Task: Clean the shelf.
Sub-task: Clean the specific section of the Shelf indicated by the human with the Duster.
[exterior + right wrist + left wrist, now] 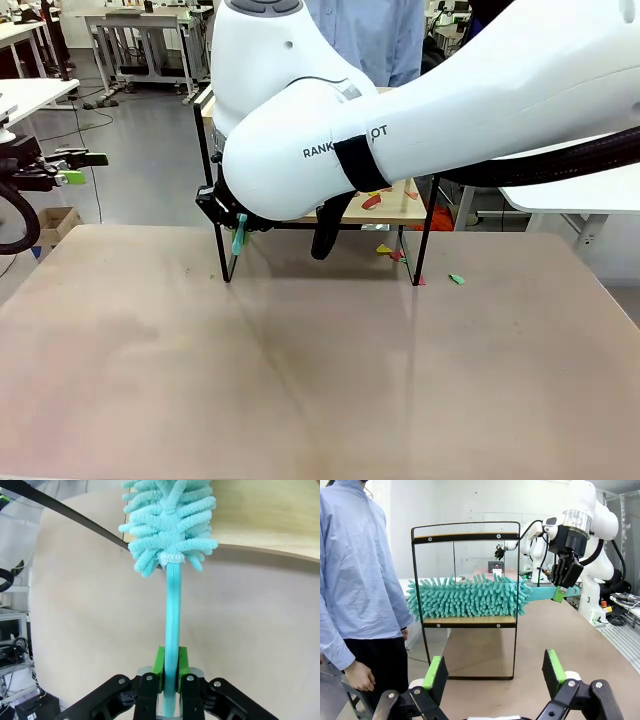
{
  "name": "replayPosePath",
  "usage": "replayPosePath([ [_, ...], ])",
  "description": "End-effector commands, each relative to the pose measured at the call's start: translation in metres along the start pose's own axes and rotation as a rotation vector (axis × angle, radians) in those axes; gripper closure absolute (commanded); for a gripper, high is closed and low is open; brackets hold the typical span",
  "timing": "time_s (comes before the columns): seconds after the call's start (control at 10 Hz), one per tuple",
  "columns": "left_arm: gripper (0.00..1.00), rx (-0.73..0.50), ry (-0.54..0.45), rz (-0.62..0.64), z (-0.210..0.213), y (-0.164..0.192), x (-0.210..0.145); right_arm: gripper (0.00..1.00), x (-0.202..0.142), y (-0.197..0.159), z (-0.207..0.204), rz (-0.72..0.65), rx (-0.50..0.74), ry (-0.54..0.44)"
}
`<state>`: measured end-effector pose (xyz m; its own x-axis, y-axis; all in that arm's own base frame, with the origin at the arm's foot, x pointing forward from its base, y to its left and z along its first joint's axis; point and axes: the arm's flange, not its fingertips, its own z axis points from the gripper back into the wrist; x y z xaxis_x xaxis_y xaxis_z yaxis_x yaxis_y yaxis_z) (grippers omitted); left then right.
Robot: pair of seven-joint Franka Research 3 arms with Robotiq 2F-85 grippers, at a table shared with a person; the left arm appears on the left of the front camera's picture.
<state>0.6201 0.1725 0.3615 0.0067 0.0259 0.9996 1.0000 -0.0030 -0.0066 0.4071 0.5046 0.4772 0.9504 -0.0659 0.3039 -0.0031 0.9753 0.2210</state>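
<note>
my right pincer [170,672] is clamped on the flat teal handle [172,615] of the duster [470,600]. the handle runs straight out ahead of my fingers. the shelf [465,537] stands on the table [300,390] directly in front of that pincer, at the far side by the person [355,570].

what the next stroke turns on: the duster's long axis lies across the lower board [470,621], front to back. its fluffy head rests on that board, and the handle pokes out past the shelf's front edge to where i hold it. so i judge the sweep can go sideways along the board, not pushing in or drawing back across it.

coloured scraps [372,200] sit toward the other end of the lower board, and a few more lie on the table [456,279] by the shelf's foot.

the right arm is the one at the work, reaching across the middle. my left pincer [492,672] hangs well apart with its fingers spread and nothing between them, looking at the shelf end-on.

in the way: the black frame [75,517] passes just beside the base of the head. the top board leaves little room to lift. the person's hand [360,676] hangs near the shelf's far side.
</note>
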Motion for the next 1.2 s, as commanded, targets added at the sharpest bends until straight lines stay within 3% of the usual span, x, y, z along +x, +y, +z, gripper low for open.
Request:
replayPosePath([
  [0.0,0.0,0.001,-0.002,-0.008,0.0,-0.002,0.003,0.87,0.002,-0.001,0.004,0.001,0.004,-0.008],
  [0.2,0.0,0.001,-0.002,-0.008,0.0,-0.002,0.003,0.87,0.001,0.0,0.0,-0.001,0.0,-0.001],
  [0.8,0.0,0.001,-0.002,-0.008,0.0,-0.002,0.003,0.87,0.033,-0.124,0.026,-0.121,-0.047,0.148],
  [1.1,0.0,0.001,-0.002,-0.008,0.0,-0.002,0.003,0.87,0.038,-0.187,0.037,-0.192,-0.115,0.149],
])
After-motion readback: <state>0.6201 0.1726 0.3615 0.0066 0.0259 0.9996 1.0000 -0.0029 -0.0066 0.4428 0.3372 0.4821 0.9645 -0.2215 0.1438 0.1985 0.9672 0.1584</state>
